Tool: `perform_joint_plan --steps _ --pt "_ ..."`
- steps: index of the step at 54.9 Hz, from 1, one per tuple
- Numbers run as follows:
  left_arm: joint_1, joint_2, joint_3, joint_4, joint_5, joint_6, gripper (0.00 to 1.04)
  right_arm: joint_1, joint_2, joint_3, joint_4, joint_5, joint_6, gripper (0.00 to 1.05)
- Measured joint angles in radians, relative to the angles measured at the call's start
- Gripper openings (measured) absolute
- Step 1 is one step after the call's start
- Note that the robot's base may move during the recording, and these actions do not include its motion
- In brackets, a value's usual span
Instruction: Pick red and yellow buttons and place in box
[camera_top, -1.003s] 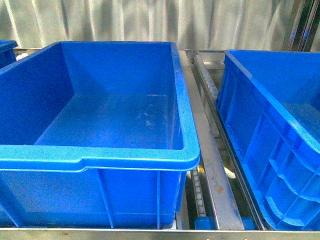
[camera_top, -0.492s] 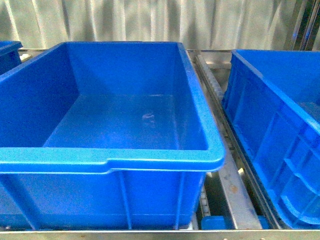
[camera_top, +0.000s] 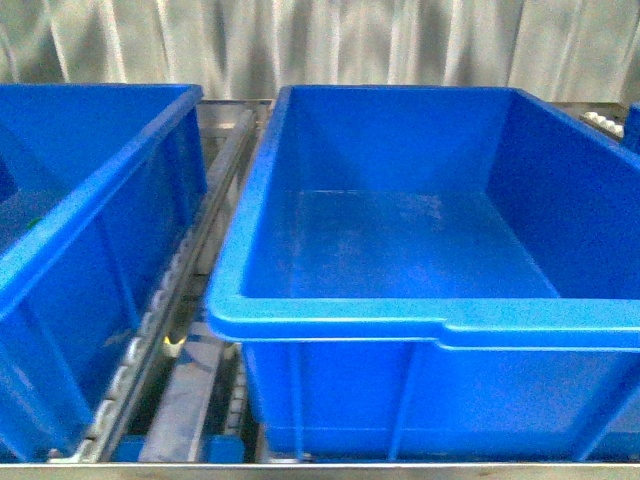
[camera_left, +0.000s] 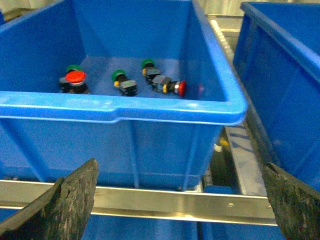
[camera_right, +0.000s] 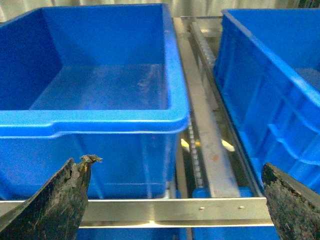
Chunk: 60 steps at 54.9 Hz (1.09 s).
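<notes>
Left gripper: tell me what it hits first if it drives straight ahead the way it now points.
Probably the near wall of the blue bin, just under its rim. The left gripper faces that wall with its jaws open. How far off the wall is cannot be told.

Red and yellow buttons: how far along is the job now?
Nothing looks done: the box in the front view holds nothing. Nothing in hand: left gripper and right gripper are open, empty. To do: two red buttons lie in the bin among green buttons; no yellow shows.
</notes>
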<state>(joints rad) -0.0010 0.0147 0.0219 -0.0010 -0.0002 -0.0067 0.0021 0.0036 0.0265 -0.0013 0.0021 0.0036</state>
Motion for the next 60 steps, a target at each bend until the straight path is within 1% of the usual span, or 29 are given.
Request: perform_joint_plan --steps 26,58,59,60 --pt "0.000 0.000 0.000 0.001 -0.008 -0.001 0.97 -0.002 0.000 0.000 0.000 -0.011 -0.001 0.99" --pt "0.000 0.000 0.000 0.001 -0.001 0.000 0.97 -0.002 0.000 -0.001 0.000 -0.003 0.000 0.99" --pt "-0.010 0.011 0.002 -0.010 -0.034 -0.016 0.97 -0.002 0.000 -0.001 0.000 -0.003 0.000 0.99" --pt "-0.032 0.034 0.018 -0.051 -0.121 -0.053 0.97 -0.002 0.000 -0.001 0.000 -0.003 -0.001 0.99"
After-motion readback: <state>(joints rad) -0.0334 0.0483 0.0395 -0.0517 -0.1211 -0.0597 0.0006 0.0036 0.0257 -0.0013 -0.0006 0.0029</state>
